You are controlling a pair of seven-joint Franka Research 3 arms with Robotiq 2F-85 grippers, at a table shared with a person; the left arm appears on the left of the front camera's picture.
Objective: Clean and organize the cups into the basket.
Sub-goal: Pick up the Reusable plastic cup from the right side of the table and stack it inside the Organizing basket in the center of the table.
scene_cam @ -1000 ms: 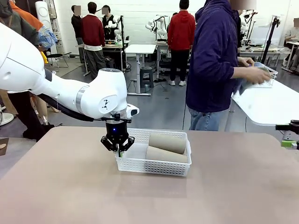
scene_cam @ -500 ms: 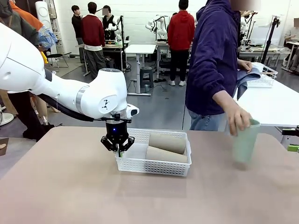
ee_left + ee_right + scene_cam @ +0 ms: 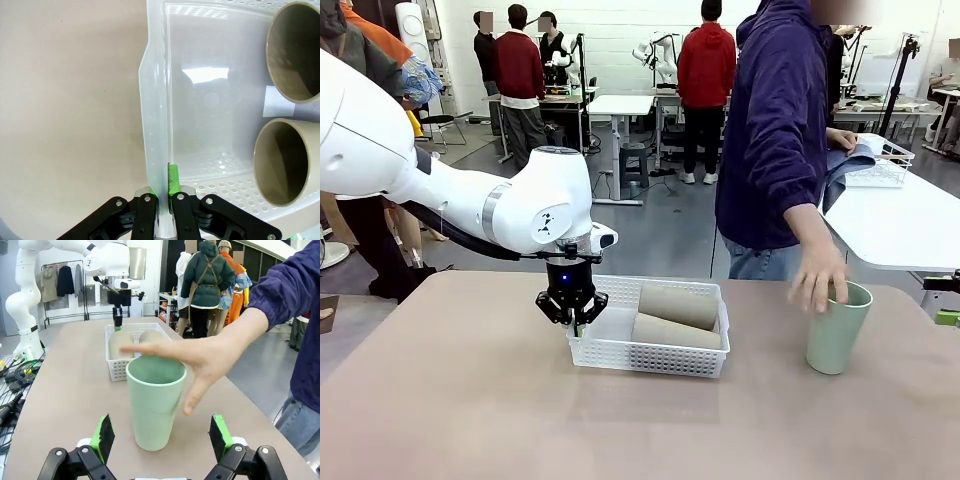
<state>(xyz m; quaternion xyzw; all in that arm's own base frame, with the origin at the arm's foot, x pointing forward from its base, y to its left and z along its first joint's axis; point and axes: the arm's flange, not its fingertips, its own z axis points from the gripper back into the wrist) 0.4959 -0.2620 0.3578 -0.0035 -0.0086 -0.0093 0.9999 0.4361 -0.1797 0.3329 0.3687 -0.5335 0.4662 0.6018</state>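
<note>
Got the mint green cup (image 3: 155, 400) upright, dead ahead of right gripper's (image 3: 162, 436) spread fingers (image 3: 104, 437), person's hand (image 3: 200, 360) maybe touching its rim. Spotted left gripper (image 3: 165, 189) far off, pinching the basket (image 3: 152, 100) wall.

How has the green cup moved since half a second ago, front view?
Yes, downward: the green cup now stands upright on the table, right of the unmoved basket, the person's hand over its rim.
</note>
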